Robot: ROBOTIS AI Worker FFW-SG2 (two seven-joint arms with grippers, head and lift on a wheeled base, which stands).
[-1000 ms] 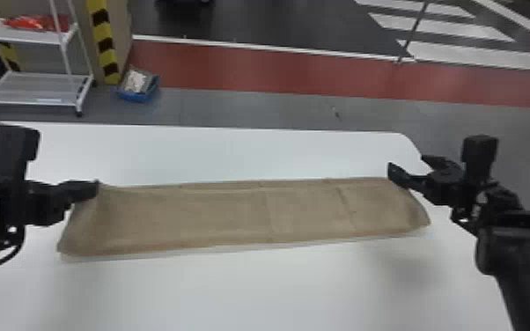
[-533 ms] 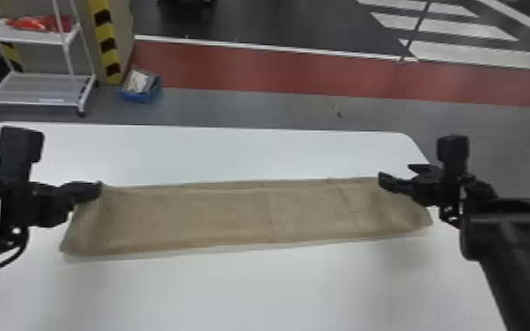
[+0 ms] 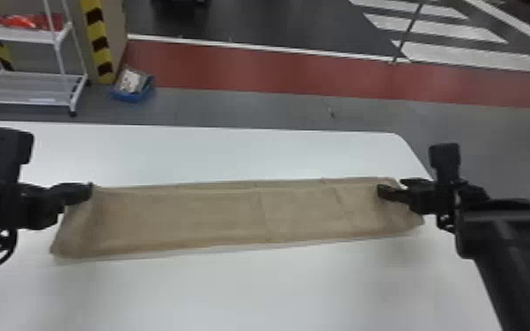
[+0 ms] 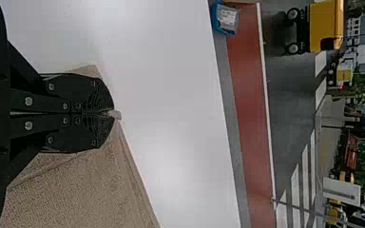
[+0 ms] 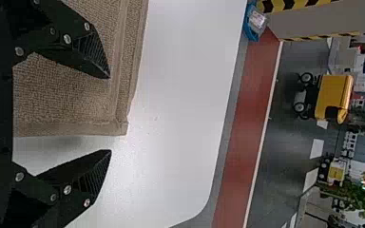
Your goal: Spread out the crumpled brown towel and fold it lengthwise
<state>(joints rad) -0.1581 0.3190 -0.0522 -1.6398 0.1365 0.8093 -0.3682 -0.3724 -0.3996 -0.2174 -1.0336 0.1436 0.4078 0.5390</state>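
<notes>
White table [image 3: 251, 290], red floor strip [image 3: 251, 72] beyond it. Brown towel [image 3: 215, 220] is a long band running left to right on top. Left gripper [image 3: 90, 188] has its far left corner pinched; right gripper's [image 3: 391, 186] fingers are wide open around the far right corner.

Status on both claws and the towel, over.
Left claw shut on towel's left end. Right claw open at its right end. Towel in long strip on table.

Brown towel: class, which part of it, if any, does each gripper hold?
The left gripper pinches the towel by its far edge, near the left end. The right gripper is open and holds nothing.
</notes>
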